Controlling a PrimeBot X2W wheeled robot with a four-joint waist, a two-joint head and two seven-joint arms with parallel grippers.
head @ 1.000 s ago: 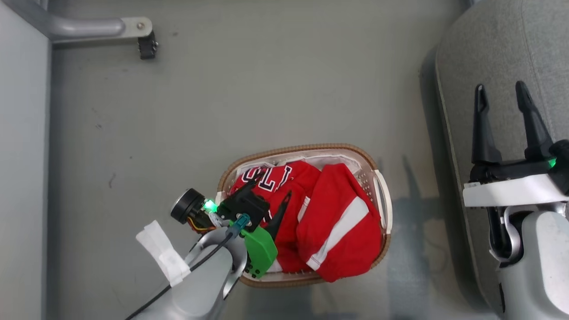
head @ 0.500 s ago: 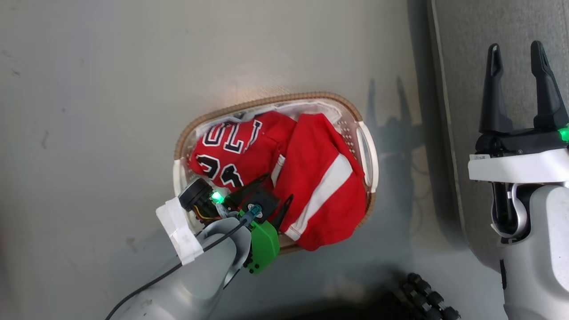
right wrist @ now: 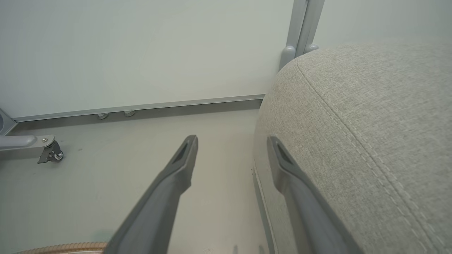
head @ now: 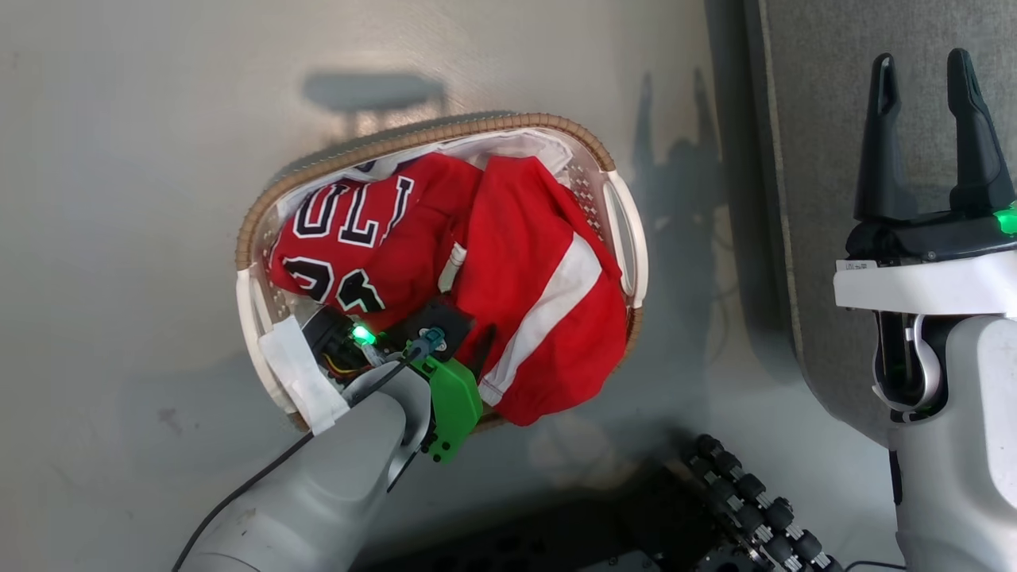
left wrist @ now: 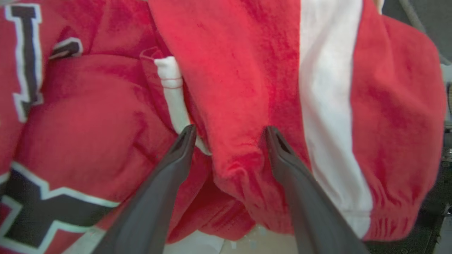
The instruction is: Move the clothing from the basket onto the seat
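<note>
Heaped in the basket (head: 629, 238), just beside the seat (head: 818, 119): the red clothing (head: 524, 262). Sunk into the heap, the left gripper (left wrist: 229, 133), fingers apart astride a fold, plain in the wrist view, largely hidden in the head view. Above the seat's edge, the right gripper (head: 922, 63), spread wide, empty.
</note>
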